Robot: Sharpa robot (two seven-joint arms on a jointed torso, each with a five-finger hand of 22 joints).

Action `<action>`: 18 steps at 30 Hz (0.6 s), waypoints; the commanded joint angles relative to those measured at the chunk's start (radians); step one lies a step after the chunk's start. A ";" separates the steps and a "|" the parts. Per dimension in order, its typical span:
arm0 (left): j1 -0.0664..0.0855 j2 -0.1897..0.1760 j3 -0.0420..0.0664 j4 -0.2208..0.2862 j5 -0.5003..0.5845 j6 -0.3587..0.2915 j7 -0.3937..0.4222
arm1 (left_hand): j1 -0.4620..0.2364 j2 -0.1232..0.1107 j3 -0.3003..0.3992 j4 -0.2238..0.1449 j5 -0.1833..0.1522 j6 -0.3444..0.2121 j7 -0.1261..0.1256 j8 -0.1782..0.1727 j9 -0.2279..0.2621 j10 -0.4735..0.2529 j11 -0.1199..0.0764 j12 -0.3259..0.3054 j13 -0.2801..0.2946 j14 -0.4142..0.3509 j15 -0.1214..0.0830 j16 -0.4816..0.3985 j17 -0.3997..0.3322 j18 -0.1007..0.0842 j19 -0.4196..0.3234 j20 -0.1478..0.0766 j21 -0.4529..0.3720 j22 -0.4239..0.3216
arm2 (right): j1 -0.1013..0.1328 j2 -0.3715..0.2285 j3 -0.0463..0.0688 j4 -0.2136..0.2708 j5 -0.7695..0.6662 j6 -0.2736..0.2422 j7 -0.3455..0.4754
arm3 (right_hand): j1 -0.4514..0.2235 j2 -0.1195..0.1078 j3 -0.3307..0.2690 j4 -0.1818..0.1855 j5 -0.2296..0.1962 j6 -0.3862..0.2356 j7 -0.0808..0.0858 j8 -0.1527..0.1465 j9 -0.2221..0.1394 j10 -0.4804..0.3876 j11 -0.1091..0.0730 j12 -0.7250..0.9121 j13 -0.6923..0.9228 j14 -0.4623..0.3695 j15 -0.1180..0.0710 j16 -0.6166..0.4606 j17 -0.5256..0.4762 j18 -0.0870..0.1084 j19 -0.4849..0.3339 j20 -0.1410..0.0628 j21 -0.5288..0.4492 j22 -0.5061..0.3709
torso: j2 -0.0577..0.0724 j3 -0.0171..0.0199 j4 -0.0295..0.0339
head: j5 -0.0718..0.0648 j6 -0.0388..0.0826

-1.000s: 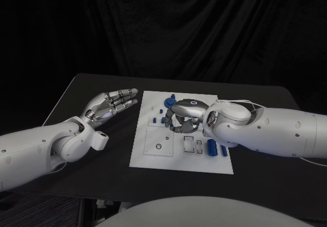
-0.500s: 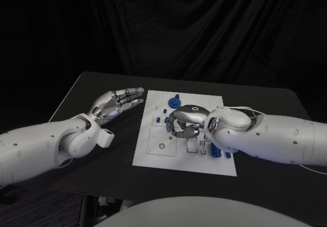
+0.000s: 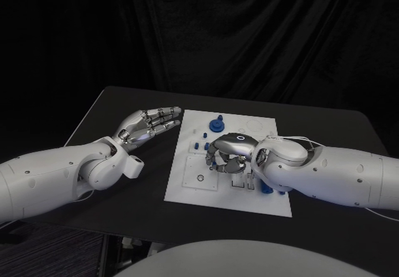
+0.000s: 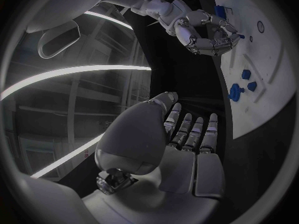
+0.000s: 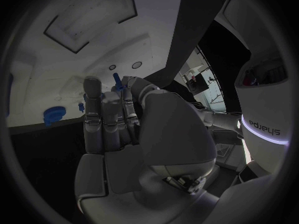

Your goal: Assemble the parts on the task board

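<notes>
- The right hand (image 3: 226, 154) hangs over the middle of the task board (image 3: 193, 193), fingers pinching a small blue part (image 5: 116, 79), its long axis upright.
- The left hand (image 3: 148, 126) waits spread and empty beside the board's left edge, farther off.

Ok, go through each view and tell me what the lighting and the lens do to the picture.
Head view: dark backdrop and table, so the white task board stands out and the right hand shades the board beneath it. Left wrist view: fisheye bends the board's edge and bright ceiling strips curve behind the left hand. Right wrist view: the board curves overhead.
</notes>
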 commanded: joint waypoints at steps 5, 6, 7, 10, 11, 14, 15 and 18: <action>-0.002 0.003 0.001 0.000 0.005 0.016 0.142 | -0.003 0.000 0.001 -0.005 -0.003 0.008 0.000 0.005 0.001 0.000 0.008 0.007 0.001 0.008 0.000 0.003 0.001 -0.004 0.005 -0.001 0.006 0.001 | -0.013 0.011 0.001 -0.012 -0.007 -0.027 0.020 | 0.010 -0.003 0.000 -0.007 -0.004 0.003 -0.002 -0.007 0.002 0.047 -0.040 0.003 0.001 0.003 0.000 -0.008 -0.004 -0.008 0.009 0.000 -0.001 0.047 | 0.000 -0.0007 -0.0003 | 0.004 0.000; -0.002 0.003 0.001 0.000 0.005 0.016 0.141 | -0.003 0.000 0.001 -0.005 -0.003 0.008 0.000 0.005 0.001 0.000 0.008 0.007 0.001 0.008 0.000 0.003 0.001 -0.004 0.005 -0.001 0.006 0.001 | -0.015 0.014 0.001 -0.016 -0.007 -0.028 0.021 | 0.010 -0.003 0.000 -0.007 -0.004 0.003 -0.002 -0.007 0.002 0.047 -0.040 0.003 0.001 0.003 0.000 -0.008 -0.004 -0.008 0.009 0.000 -0.001 0.047 | 0.000 -0.0007 -0.0002 | 0.004 0.000; -0.002 0.004 0.001 0.000 0.005 0.017 0.141 | -0.003 0.000 0.001 -0.005 -0.003 0.008 0.000 0.005 0.001 0.000 0.008 0.007 0.001 0.008 0.000 0.003 0.001 -0.004 0.005 -0.001 0.006 0.001 | -0.016 0.015 0.001 -0.018 -0.007 -0.029 0.022 | 0.010 -0.003 0.000 -0.007 -0.004 0.003 -0.002 -0.007 0.002 0.047 -0.040 0.003 0.001 0.003 0.000 -0.008 -0.004 -0.008 0.009 0.000 -0.001 0.047 | 0.000 -0.0005 -0.0004 | 0.004 0.000; -0.003 0.005 0.001 -0.001 0.005 0.018 0.140 | -0.003 0.000 0.001 -0.005 -0.003 0.008 0.000 0.005 0.001 0.000 0.008 0.007 0.001 0.008 0.000 0.003 0.001 -0.004 0.005 -0.001 0.006 0.001 | -0.020 0.020 0.001 -0.024 -0.007 -0.031 0.024 | 0.010 -0.003 0.000 -0.007 -0.004 0.003 -0.002 -0.007 0.002 0.047 -0.040 0.003 0.001 0.003 0.000 -0.008 -0.004 -0.008 0.009 0.000 -0.001 0.047 | 0.000 0.0000 0.0000 | 0.005 0.000; -0.003 0.005 0.001 -0.001 0.005 0.018 0.140 | -0.003 0.000 0.001 -0.005 -0.003 0.008 0.000 0.005 0.001 0.000 0.008 0.007 0.001 0.008 0.000 0.003 0.001 -0.004 0.005 -0.001 0.006 0.001 | -0.021 0.021 0.001 -0.027 -0.007 -0.031 0.025 | 0.010 -0.003 0.000 -0.007 -0.005 0.003 -0.002 -0.007 0.002 0.047 -0.041 0.003 0.002 0.002 0.000 -0.010 -0.006 -0.008 0.008 0.000 -0.004 0.046 | 0.001 -0.0001 0.0004 | 0.006 0.000; -0.003 0.006 0.001 -0.001 0.005 0.019 0.139 | -0.003 0.001 0.002 -0.006 -0.004 0.008 0.001 0.005 0.001 0.000 0.008 0.007 0.001 0.010 0.001 0.005 0.001 -0.005 0.007 -0.001 0.007 0.001 | -0.023 0.024 0.001 -0.032 -0.007 -0.032 0.026 | 0.010 -0.003 0.000 -0.007 -0.005 0.003 -0.002 -0.007 0.002 0.047 -0.041 0.003 0.002 0.002 0.000 -0.010 -0.006 -0.008 0.008 0.000 -0.004 0.046 | 0.000 -0.0005 0.0007 | 0.008 0.000; -0.004 0.006 0.001 -0.002 0.005 0.019 0.139 | -0.003 0.001 0.002 -0.006 -0.004 0.009 0.001 0.005 0.001 0.000 0.008 0.006 0.001 0.010 0.001 0.005 0.001 -0.005 0.008 -0.001 0.007 0.002 | -0.023 0.025 0.001 -0.033 -0.007 -0.032 0.027 | 0.010 -0.003 0.000 -0.007 -0.005 0.003 -0.002 -0.007 0.002 0.047 -0.041 0.003 0.002 0.002 0.000 -0.010 -0.006 -0.008 0.008 0.000 -0.004 0.046 | 0.000 -0.0008 0.0002 | 0.008 0.000; -0.004 0.006 0.001 -0.002 0.005 0.020 0.138 | -0.003 0.001 0.002 -0.006 -0.005 0.009 0.001 0.005 0.001 0.000 0.008 0.006 0.001 0.010 0.001 0.005 0.001 -0.006 0.008 -0.001 0.007 0.002 | -0.025 0.026 0.001 -0.038 -0.007 -0.031 0.026 | 0.011 -0.003 0.000 -0.008 -0.006 0.003 -0.002 -0.007 0.002 0.048 -0.041 0.003 0.001 0.001 0.000 -0.011 -0.006 -0.007 0.007 0.000 -0.005 0.046 | 0.000 -0.0008 -0.0016 | 0.011 0.000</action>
